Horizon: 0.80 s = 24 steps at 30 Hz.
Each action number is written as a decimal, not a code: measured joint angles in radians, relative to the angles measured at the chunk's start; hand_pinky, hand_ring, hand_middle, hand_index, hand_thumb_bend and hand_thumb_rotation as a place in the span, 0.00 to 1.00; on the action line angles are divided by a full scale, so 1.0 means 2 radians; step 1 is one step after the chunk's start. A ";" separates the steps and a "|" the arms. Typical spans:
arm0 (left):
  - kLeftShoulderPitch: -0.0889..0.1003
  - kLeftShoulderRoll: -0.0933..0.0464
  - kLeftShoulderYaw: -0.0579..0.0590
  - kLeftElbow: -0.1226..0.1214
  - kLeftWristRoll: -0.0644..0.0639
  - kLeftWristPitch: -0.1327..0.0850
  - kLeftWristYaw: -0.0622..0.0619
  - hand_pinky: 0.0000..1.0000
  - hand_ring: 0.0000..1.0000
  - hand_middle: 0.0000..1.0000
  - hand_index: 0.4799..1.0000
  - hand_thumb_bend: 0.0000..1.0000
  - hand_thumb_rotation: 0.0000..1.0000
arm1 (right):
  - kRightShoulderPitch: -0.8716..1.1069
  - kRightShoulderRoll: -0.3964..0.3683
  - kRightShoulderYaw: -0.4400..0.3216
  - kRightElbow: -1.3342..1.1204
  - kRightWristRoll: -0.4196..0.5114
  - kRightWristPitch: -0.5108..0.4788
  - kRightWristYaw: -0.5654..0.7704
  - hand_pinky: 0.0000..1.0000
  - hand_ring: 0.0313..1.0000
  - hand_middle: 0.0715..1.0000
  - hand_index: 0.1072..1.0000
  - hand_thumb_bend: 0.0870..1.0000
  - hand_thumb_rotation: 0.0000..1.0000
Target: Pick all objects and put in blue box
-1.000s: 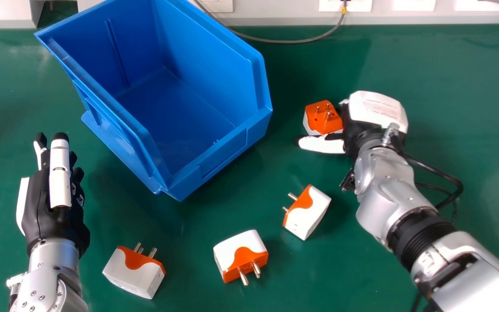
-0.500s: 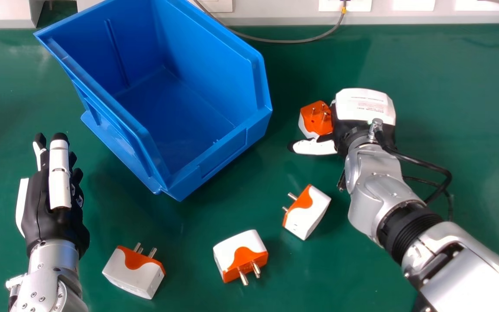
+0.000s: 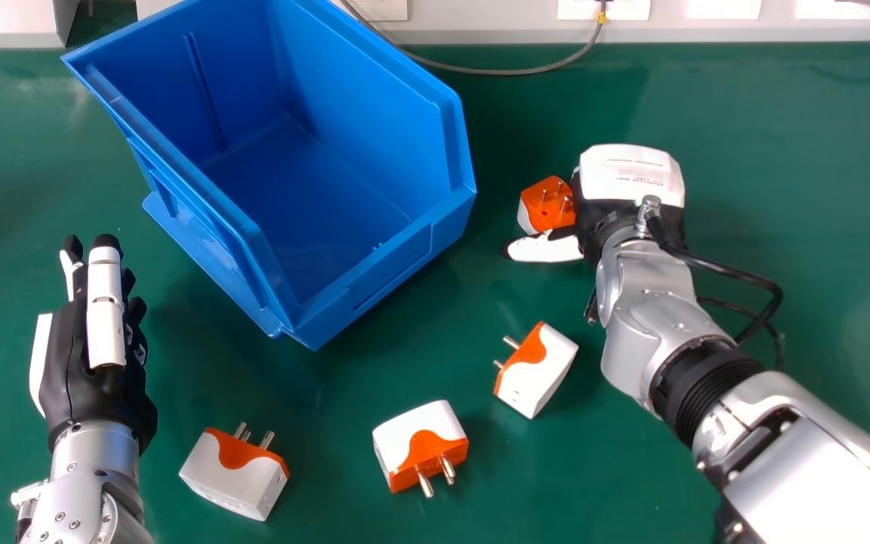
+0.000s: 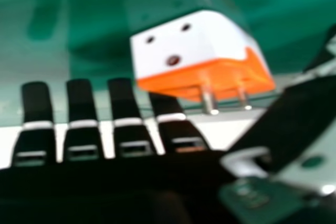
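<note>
Farthest adapter [image 3: 548, 205] and right robot hand [image 3: 627, 177], spread wide, shifted nearer blue box [image 3: 393, 261], gap between.

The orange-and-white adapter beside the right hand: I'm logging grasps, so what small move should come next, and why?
Probably curl the right hand round the adapter: it sits between the thumb and the fingers, which look straight, not curled.

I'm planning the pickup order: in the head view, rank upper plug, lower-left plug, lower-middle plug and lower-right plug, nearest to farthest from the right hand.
1. Upper plug, at the right hand.
2. Lower-right plug, rightmost of the lower three.
3. Lower-middle plug, farther left.
4. Lower-left plug, toward the left hand.
</note>
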State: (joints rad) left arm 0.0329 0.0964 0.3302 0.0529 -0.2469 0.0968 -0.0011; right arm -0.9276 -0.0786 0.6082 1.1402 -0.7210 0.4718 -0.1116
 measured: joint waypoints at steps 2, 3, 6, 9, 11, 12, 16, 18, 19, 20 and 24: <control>0.000 0.000 0.000 0.000 0.000 0.000 0.000 1.00 1.00 1.00 0.98 0.28 0.94 | -0.001 0.000 0.000 0.002 0.000 0.000 0.000 0.68 0.77 0.78 0.74 0.52 0.72; 0.001 0.000 0.000 -0.001 0.000 0.000 0.000 1.00 1.00 1.00 0.99 0.28 0.94 | -0.002 0.000 0.001 0.004 0.000 0.000 0.000 0.68 0.76 0.78 0.74 0.51 0.72; 0.001 0.000 0.000 -0.003 0.000 0.000 0.000 1.00 1.00 1.00 0.99 0.28 0.94 | -0.002 0.000 0.004 0.012 0.000 0.000 0.000 0.66 0.75 0.77 0.74 0.51 0.72; 0.003 0.000 0.000 -0.006 -0.001 0.001 0.000 1.00 1.00 1.00 0.99 0.28 0.94 | -0.002 0.000 0.004 0.015 0.000 -0.001 0.000 0.64 0.74 0.77 0.73 0.50 0.70; 0.005 0.000 0.000 -0.013 -0.003 0.002 0.000 1.00 1.00 1.00 0.99 0.28 0.94 | -0.002 0.000 0.001 0.015 0.001 -0.004 -0.002 0.56 0.66 0.69 0.68 0.52 0.60; 0.005 0.000 0.000 -0.015 -0.004 0.003 0.000 1.00 1.00 1.00 0.99 0.28 0.94 | -0.002 0.000 -0.002 0.015 0.002 -0.009 -0.005 0.51 0.60 0.64 0.64 0.54 0.52; 0.006 0.000 0.000 -0.021 -0.005 0.008 0.000 1.00 1.00 1.00 0.99 0.28 0.94 | -0.003 -0.003 -0.005 0.019 0.003 -0.022 -0.013 0.39 0.47 0.53 0.57 0.52 0.36; 0.008 0.000 0.000 -0.024 -0.005 0.012 0.000 1.00 1.00 1.00 0.99 0.28 0.94 | -0.003 -0.003 -0.004 0.024 0.002 -0.022 -0.013 0.36 0.44 0.49 0.55 0.51 0.29; 0.010 0.000 0.000 -0.025 -0.005 0.013 0.001 1.00 1.00 1.00 0.99 0.28 0.94 | -0.003 -0.003 -0.004 0.026 0.002 -0.022 -0.013 0.36 0.44 0.49 0.55 0.51 0.29; 0.011 -0.001 0.000 -0.027 -0.005 0.013 0.001 1.00 1.00 1.00 0.99 0.28 0.94 | -0.004 -0.003 -0.004 0.027 0.002 -0.022 -0.013 0.34 0.41 0.47 0.53 0.50 0.23; 0.012 -0.001 0.000 -0.030 -0.005 0.014 0.001 1.00 0.99 1.00 0.99 0.28 0.95 | -0.005 -0.003 -0.002 0.031 0.000 -0.023 -0.013 0.23 0.30 0.45 0.48 0.49 0.12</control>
State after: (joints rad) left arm 0.0575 0.0944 0.3300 -0.0080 -0.2562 0.1243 0.0014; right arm -0.9373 -0.0837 0.6049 1.2017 -0.7200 0.4260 -0.1383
